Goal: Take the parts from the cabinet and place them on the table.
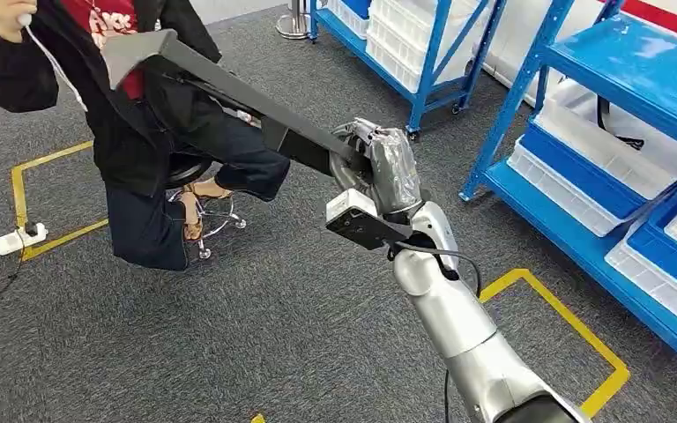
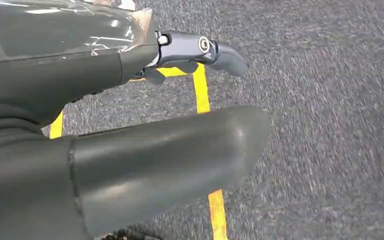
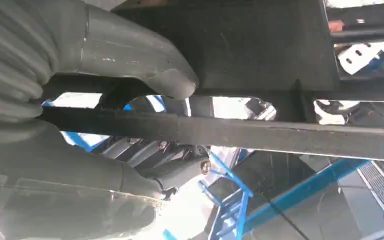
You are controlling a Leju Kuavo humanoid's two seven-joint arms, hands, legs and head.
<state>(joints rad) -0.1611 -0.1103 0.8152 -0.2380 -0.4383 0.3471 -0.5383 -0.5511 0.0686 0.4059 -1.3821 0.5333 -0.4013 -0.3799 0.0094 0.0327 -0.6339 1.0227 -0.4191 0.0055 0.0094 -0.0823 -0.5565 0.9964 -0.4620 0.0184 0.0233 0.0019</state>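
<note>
A long dark grey metal part (image 1: 220, 84) with a bent plate at its far end sticks out over the carpet toward a seated person. My right hand (image 1: 379, 172) grips its near end, arm stretched forward. In the right wrist view the part's bar (image 3: 280, 135) runs between the thumb (image 3: 130, 50) and the fingers (image 3: 150, 165), which wrap it from both sides. My left hand (image 2: 130, 150) hangs above the carpet with thumb and fingers (image 2: 200, 47) apart and nothing between them.
A person (image 1: 141, 132) sits on a stool (image 1: 198, 207) right beyond the part's far end. Blue shelving (image 1: 582, 115) with white bins (image 1: 573, 172) lines the right side and back. Yellow floor tape (image 1: 573, 326) and a power strip (image 1: 22, 238) lie on the grey carpet.
</note>
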